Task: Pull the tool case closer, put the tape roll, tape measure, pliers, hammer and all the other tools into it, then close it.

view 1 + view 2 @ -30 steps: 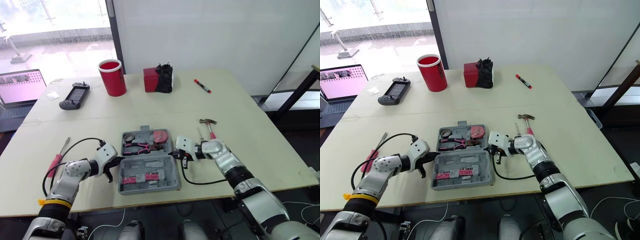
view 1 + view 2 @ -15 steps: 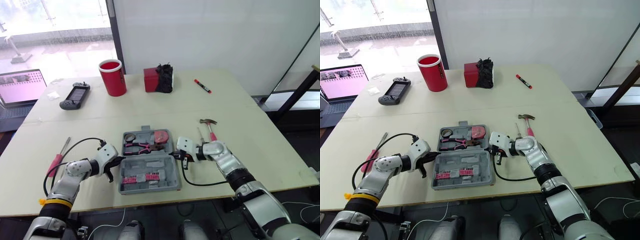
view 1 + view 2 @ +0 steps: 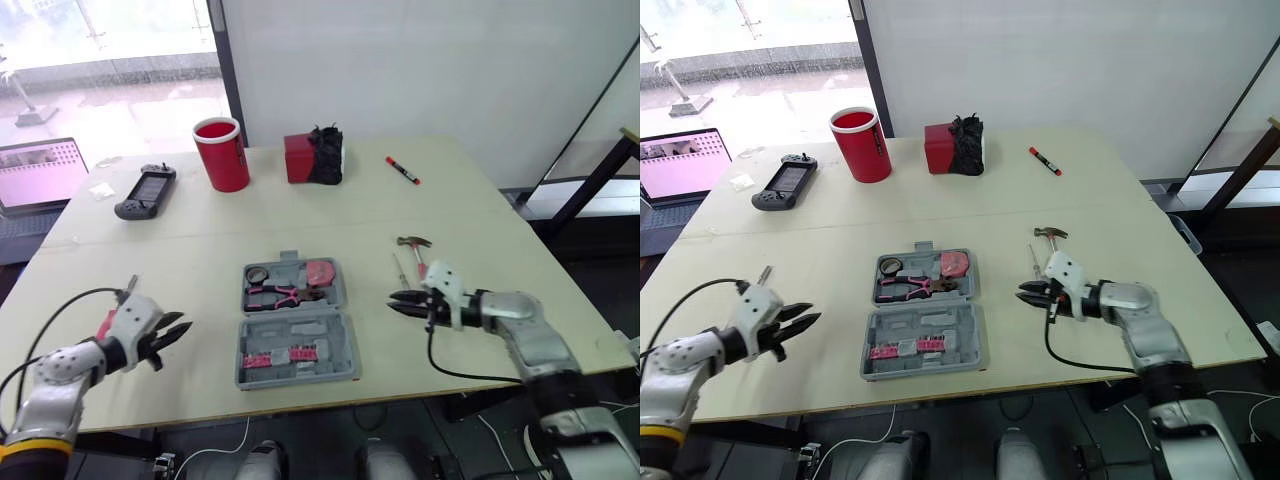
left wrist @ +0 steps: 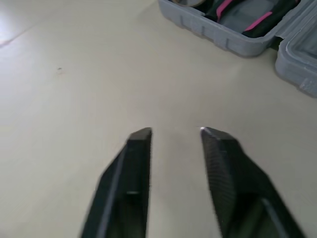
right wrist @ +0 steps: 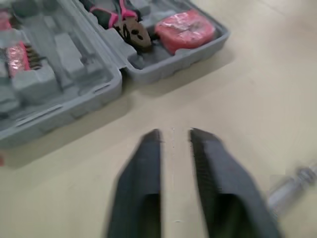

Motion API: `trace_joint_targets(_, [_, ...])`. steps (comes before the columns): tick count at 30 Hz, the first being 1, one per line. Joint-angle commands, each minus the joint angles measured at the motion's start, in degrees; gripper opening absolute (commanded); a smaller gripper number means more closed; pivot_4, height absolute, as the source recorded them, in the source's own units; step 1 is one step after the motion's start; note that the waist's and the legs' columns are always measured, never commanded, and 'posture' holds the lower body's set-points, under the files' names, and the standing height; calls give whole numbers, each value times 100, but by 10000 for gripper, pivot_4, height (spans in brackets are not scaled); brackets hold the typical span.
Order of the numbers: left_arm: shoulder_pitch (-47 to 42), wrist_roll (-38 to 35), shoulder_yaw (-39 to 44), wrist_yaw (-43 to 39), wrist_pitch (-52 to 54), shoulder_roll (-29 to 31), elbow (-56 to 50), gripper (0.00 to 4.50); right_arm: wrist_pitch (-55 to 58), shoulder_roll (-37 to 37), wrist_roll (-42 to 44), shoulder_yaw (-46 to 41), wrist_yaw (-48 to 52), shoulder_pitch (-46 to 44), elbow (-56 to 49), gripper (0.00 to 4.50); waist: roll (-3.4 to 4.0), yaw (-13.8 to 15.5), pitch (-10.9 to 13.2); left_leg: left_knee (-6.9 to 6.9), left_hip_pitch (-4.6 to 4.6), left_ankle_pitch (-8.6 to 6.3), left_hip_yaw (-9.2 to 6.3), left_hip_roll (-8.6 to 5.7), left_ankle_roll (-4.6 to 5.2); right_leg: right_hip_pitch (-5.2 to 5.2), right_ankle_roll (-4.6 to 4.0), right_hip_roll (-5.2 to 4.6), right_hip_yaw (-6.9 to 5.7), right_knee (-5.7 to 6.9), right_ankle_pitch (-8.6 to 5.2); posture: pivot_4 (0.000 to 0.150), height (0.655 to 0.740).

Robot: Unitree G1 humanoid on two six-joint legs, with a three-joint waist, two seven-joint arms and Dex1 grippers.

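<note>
The grey tool case (image 3: 296, 322) lies open at the middle of the table. Its far half holds a tape roll (image 3: 259, 273), pliers (image 3: 279, 293) and a pink tape measure (image 3: 321, 272). Its near half holds pink bit strips (image 3: 281, 356). A hammer (image 3: 413, 244) and a thin screwdriver (image 3: 400, 268) lie right of the case. My right gripper (image 3: 393, 301) hovers open between them and the case, holding nothing. My left gripper (image 3: 182, 334) is open and empty, well left of the case. A pink-handled screwdriver (image 3: 764, 273) lies just behind it.
At the back of the table stand a red cup (image 3: 222, 155) and a red box with a black item (image 3: 315, 158), with a red marker (image 3: 404, 171) to their right. A game controller (image 3: 145, 192) and a laptop (image 3: 40, 170) sit at the far left.
Both grippers were shut at the case's two sides. They have now drawn away outward, left and right, and opened. The case has stayed in place.
</note>
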Motion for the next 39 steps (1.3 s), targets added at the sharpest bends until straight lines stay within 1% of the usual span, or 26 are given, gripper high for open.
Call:
trace_joint_targets(1, [453, -440, 774, -29, -112, 180, -325, 35772, 449, -212, 625, -803, -239, 492, -824, 29547, 0, 5, 0, 0, 1, 0, 1, 0, 0, 1, 0, -1, 0, -2, 0, 1500, 7400])
trace_joint_targets(2, [647, -536, 957, -75, -158, 191, -365, 40043, 551, -255, 749, -1034, -332, 694, -953, 33327, 0, 10, 0, -1, 0, 0, 2, 1, 0, 2, 0, -4, 0, -5, 0, 1500, 7400])
trace_joint_targets(3, [815, -592, 1102, -107, -206, 201, -383, 45000, 629, -289, 841, -1221, -411, 863, -1046, 39701, 0, 13, 0, -1, 0, 0, 5, 1, 0, 3, 0, -9, -1, -7, 0, 1500, 7400])
trace_joint_targets(4, [984, -644, 1233, -151, -265, 205, -392, 45000, 715, -302, 936, -1409, -511, 1012, -1115, 44047, 0, 16, 0, -2, 0, -1, 6, 1, 0, 4, -1, -13, -1, -11, 0, 1500, 7400])
trace_joint_targets(5, [1093, -678, 1315, -179, -306, 208, -398, 45000, 781, -310, 1005, -1525, -587, 1111, -1175, 44662, 0, 16, 0, -3, 0, -1, 7, 0, 0, 6, -3, -17, -2, -17, -1, 1500, 7400])
trace_joint_targets(8, [1552, -1005, 1764, -292, -387, 63, -260, 45000, 1437, -132, 1764, -2288, -938, 1476, -1444, 44662, 0, 17, 0, -6, -3, -1, 11, 3, 0, 12, -20, -20, -3, -40, -11, 1500, 7400])
trace_joint_targets(11, [1750, -1144, 1973, -349, -453, -5, -56, 45000, 1511, -95, 1921, -2624, -1146, 1784, -1539, 44662, -1, 32, 0, -6, -6, -1, 13, 8, 0, 13, -22, -26, -1, -50, -11, 1500, 7400])
trace_joint_targets(14, [1839, -1434, 2040, -560, -291, -41, -222, 45000, 1427, -161, 1897, -2722, -1221, 2002, -1592, 44662, -1, 44, 0, -5, -6, -1, 15, 7, 0, 16, -24, -26, -2, -55, -13, 1500, 7400])
trace_joint_targets(15, [1851, -1540, 2046, -637, -216, -42, -284, 45000, 1415, -179, 1894, -2730, -1239, 2061, -1623, 44662, 3, 17, 2, -9, -13, -1, -17, -30, 1, 36, -23, -41, -35, -60, -15, 1500, 7400])
trace_joint_targets(17, [1779, -1690, 1994, -733, 11, 24, -411, 45000, 1345, -276, 1699, -2659, -1352, 2202, -1757, 44662, 11, -8, 6, -6, -12, 1, -143, -104, 4, 89, -9, -95, -145, -58, -51, 1500, 7400])
trace_joint_targets(19, [1638, -1739, 1914, -786, 194, 100, -436, 45000, 1397, -365, 1609, -2636, -1456, 2287, -1823, 44662, 33, 5, 12, -3, -6, 4, -254, -164, 7, 118, 19, -147, -216, -42, -95, 1500, 7400])
trace_joint_targets(20, [1591, -1750, 1898, -809, 259, 115, -440, 45000, 1410, -386, 1608, -2639, -1473, 2311, -1842, 44662, 33, 37, 12, 1, -4, 3, -243, -140, 5, 99, 25, -143, -211, -40, -99, 1500, 7400])
trace_joint_targets(24, [1275, -1692, 1544, -1018, 576, 253, -668, 45000, 1653, -340, 1875, -2890, -1628, 2589, -2334, 44662, 32, 186, 12, -17, -11, 2, -201, -130, 3, 105, 35, -143, -200, -43, -90, 1500, 7400])
trace_joint_targets(28, [475, -1556, 995, -1130, 859, 463, -802, 45000, 1981, -156, 2033, -2999, -1999, 3109, -3191, 44662, 27, 284, 12, -17, -11, 0, -184, -124, 1, 105, 20, -144, -190, -52, -98, 1500, 7400])
trace_joint_targets(34, [-426, -1565, 366, -1283, 1333, 565, -1058, 45000, 2489, 12, 2201, -2775, -2605, 3272, -4163, 44662, 25, 206, 14, -18, -10, 0, -145, -120, 1, 95, 19, -145, -156, -59, -97, 1500, 7400])
trace_joint_targets(39, [-877, -1580, -16, -1224, 1772, 550, -1536, 45000, 2645, 132, 2197, -2591, -2946, 3212, -4513, 44662, 25, 175, 14, -18, -10, 0, -144, -119, 2, 93, 35, -143, -155, -57, -88, 1500, 7400])
